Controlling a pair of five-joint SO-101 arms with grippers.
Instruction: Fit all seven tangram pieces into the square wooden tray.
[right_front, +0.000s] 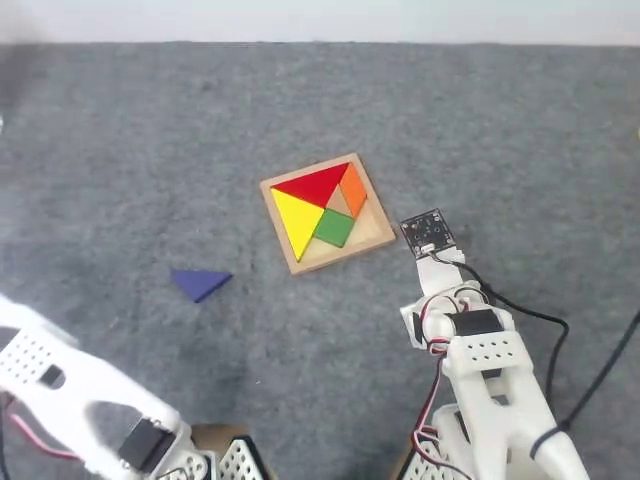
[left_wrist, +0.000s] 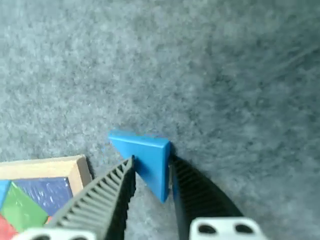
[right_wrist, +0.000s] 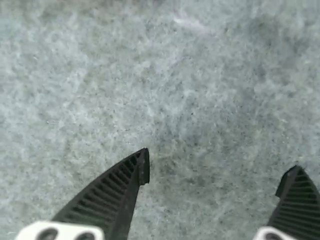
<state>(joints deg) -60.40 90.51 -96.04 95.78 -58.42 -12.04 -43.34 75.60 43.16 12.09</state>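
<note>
All across the bench saw grey felt. From above, found one white arm stretched up from the near edge, its front end just beside the right-hand corner of the tray. Found a second arm folded low at the near left corner, well apart from the tray. Could not tell from that view which arm was which.

Saw the square wooden tray lying near the middle of the bench, turned slightly, with bare wood showing along its lower right side.

Noted the right gripper spread wide above plain felt, with nothing between its fingers.

Noted the left gripper drawn in narrow and clamped on a light blue triangle. Saw that piece pinched by its edges between both fingers and lying roughly flat. Placed it outside another tray, far left of the first, just beside a corner of the wooden rim. Could not tell whether it touched the felt. Spotted a dark blue piece lying inside that same corner.

Counted four pieces in the middle tray from above: a red triangle against the upper edge, a yellow triangle along the left edge, an orange piece by the right corner, and a green square below the middle.

Saw a dark blue triangle lying flat on the felt, left of the tray and apart from both arms.
</note>
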